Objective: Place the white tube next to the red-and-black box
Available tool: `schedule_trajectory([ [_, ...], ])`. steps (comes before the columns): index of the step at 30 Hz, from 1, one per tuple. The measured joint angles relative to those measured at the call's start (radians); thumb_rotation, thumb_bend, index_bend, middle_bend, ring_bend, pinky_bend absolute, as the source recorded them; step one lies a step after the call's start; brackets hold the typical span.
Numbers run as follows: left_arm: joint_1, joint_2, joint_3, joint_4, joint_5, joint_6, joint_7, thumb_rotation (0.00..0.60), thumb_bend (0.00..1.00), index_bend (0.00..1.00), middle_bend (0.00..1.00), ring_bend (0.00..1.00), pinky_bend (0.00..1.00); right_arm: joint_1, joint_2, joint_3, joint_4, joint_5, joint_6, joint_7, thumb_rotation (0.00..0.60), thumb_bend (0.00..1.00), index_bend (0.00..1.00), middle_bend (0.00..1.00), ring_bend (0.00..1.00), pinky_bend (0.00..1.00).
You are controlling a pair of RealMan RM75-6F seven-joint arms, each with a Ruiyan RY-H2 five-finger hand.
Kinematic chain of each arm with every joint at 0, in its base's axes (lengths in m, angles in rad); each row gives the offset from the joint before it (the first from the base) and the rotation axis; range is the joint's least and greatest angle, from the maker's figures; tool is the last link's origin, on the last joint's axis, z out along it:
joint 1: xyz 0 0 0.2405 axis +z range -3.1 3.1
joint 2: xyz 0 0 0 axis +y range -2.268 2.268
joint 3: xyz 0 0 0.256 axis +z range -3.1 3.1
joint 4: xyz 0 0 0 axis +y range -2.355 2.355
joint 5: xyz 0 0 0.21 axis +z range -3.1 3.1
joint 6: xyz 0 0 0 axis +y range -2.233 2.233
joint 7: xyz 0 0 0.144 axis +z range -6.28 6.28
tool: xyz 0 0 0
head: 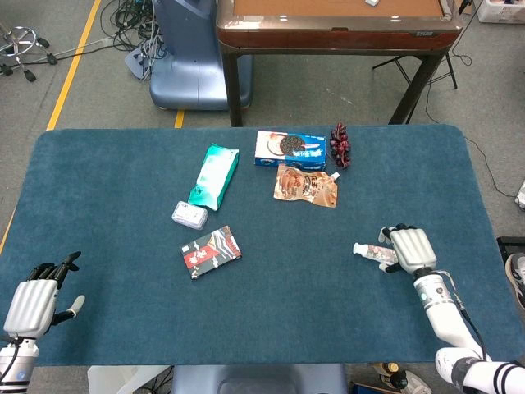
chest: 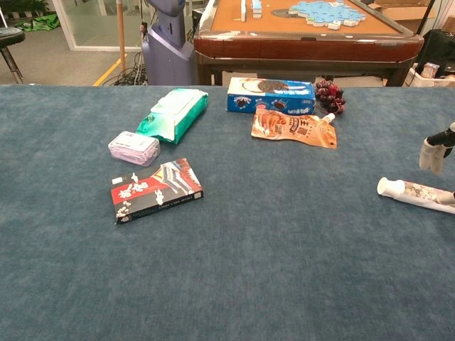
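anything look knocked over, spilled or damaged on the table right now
Nothing stands out. The white tube lies flat and capped under the right hand; it is not gripped. The red-and-black box lies flat at an angle, intact. The orange pouch lies flat with no spill visible.

Right robot hand point(head: 411, 249) hangs palm-down; left robot hand point(head: 34, 300) fingers spread.

my right hand point(head: 411, 249) sits over the white tube point(head: 371, 252), covering only its far end; fingers have not closed on it. my left hand point(head: 34, 301) hangs at the table's point(head: 123, 328) near-left edge, fingers apart, holding nothing. red-and-black box point(head: 211, 251) lies well left of the tube.
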State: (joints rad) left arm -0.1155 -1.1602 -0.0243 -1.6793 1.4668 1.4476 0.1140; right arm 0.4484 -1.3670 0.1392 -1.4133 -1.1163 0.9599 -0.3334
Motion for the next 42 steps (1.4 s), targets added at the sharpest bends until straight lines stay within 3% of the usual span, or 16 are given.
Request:
schedule_trajectory([
  [15,0.01,-0.001,0.003,0.012,-0.009,-0.002,-0.012,0.6,0.25,0.12,0.32,0.31,0.17,0.07,-0.093,-0.006,0.126,0.054,-0.08,-0.016,0.6,0.25,0.45,0.46,0.28,0.32],
  [35,0.011,-0.01,0.005,0.023,-0.011,-0.016,-0.023,0.6,0.25,0.12,0.32,0.31,0.17,0.074,-0.068,-0.045,0.098,0.1,-0.085,-0.079,0.6,0.26,0.47,0.49,0.3,0.32],
  [37,0.012,-0.009,0.006,0.022,-0.011,-0.017,-0.025,0.6,0.25,0.12,0.32,0.31,0.17,0.078,-0.065,-0.05,0.088,0.102,-0.089,-0.089,0.6,0.29,0.48,0.5,0.31,0.32],
  [42,0.013,-0.003,0.006,0.018,-0.009,-0.015,-0.027,0.6,0.25,0.12,0.32,0.31,0.17,0.087,-0.051,-0.059,0.059,0.101,-0.098,-0.099,0.6,0.49,0.53,0.54,0.35,0.32],
])
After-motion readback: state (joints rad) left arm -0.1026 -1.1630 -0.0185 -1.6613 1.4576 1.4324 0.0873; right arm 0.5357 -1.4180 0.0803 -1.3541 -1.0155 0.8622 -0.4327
